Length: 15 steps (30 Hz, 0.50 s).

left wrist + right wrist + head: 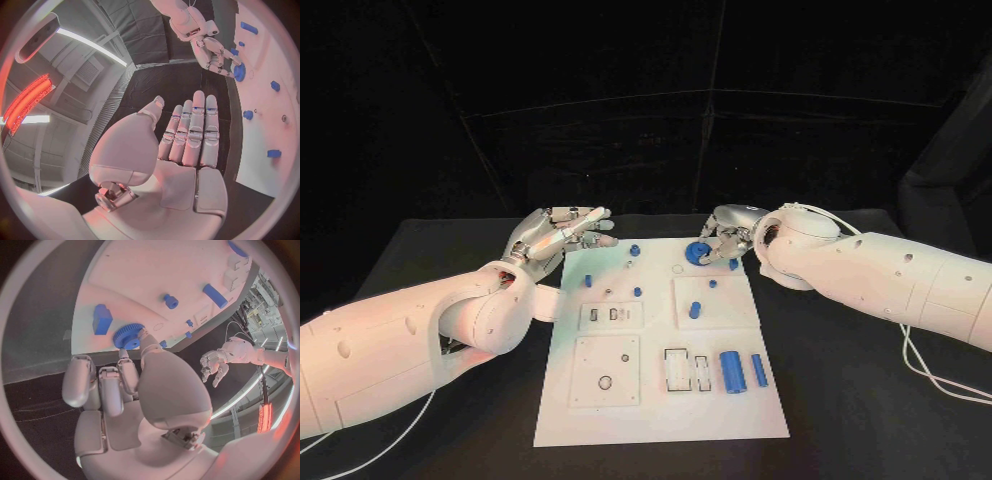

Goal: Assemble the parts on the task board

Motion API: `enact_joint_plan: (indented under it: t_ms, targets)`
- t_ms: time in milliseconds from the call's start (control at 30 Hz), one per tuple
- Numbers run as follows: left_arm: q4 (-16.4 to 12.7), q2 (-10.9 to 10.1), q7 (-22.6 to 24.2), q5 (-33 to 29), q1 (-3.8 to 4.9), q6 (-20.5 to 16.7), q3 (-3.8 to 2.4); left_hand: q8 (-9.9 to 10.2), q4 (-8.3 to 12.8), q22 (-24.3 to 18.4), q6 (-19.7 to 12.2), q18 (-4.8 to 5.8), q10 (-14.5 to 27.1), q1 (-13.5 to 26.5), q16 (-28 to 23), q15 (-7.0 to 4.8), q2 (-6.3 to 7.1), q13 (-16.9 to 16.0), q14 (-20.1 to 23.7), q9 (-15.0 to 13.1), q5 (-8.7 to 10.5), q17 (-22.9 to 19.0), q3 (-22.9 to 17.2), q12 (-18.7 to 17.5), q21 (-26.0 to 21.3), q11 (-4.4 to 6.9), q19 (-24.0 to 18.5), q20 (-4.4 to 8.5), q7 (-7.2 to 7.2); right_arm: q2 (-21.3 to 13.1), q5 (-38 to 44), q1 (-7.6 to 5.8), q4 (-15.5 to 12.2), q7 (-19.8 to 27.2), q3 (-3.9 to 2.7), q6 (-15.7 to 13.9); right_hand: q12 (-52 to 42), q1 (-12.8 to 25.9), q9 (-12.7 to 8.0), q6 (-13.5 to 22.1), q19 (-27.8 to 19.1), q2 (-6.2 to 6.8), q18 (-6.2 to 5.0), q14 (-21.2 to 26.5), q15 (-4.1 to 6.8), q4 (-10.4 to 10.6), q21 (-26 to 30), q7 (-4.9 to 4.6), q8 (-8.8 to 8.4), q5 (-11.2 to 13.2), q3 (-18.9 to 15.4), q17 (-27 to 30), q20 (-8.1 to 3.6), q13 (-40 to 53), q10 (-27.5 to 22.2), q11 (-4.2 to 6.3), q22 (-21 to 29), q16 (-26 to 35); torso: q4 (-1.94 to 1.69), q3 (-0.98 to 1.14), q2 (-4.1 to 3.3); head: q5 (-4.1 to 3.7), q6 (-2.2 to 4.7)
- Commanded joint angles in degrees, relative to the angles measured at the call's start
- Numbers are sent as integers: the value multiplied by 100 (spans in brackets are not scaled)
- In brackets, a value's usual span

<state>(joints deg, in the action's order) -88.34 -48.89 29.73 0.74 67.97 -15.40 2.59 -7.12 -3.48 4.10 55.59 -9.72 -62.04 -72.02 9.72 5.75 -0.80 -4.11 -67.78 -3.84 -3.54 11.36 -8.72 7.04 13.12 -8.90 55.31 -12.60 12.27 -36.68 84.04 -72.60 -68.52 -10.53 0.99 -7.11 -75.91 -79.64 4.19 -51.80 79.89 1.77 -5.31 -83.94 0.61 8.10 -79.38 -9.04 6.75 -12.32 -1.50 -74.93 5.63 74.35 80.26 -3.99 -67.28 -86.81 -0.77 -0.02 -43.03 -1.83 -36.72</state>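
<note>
At the far edge of the white task board [661, 400], my right hand [727, 238] touches the toothed blue plastic gear [694, 253], grip unclear. My left hand [560, 236] hovers flat, holding nothing. I judge seating this gear comes next, needing a firm pinch.

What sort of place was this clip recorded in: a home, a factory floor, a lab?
Most likely a robotics lab or test cell. A white task board with small blue parts such as a gear lies on a black table under dark drapes, and ceiling light strips show overhead.
</note>
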Motion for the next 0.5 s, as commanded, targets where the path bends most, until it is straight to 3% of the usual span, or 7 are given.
enact_joint_plan:
  t_ms: [33, 233, 500]
  targets:
    - [-1, 9, 14, 8, 7, 76, -3, -14, 30, -9, 24, -89, -28, -9, -37, 31, -70, -1, 20, -2, 26, 7, 7, -19, -10, -4, 38, -13, 4, 8, 141, 9, 4, -35, 11, 76, -54, -89, 9, -109, 40, -47, 83, -428, -5, -41, -42, 13, 54, 67, 47, -609, -17, 46, 62, 19, -21, -38, -5, 2, -2, 1, -5]
    - [6, 9, 0, 8, 7, 87, -3, -12, 30, -10, 22, -89, -26, -8, -40, 32, -71, 0, 20, -1, 27, 9, 8, -23, -12, -6, 39, -13, 7, 16, 256, 10, -18, -72, 11, -182, -186, -148, 22, -308, 58, -193, 91, -432, 21, -89, -72, 49, 146, 157, 161, -634, -38, 208, 156, 51, -71, -45, -2, 1, -1, 3, -17]
    - [10, 10, -24, 8, 7, 111, -2, -9, 28, -11, 20, -89, -24, -4, -44, 32, -72, 1, 20, 0, 27, 9, 10, -26, -14, -8, 40, -13, 10, 5, 479, 19, -122, -232, 11, -768, -345, -167, 44, -631, 125, -326, 118, -443, 91, -125, -149, 156, 282, 195, 319, -686, -92, 399, 280, 141, -221, -61, -3, 2, -1, 9, -11]
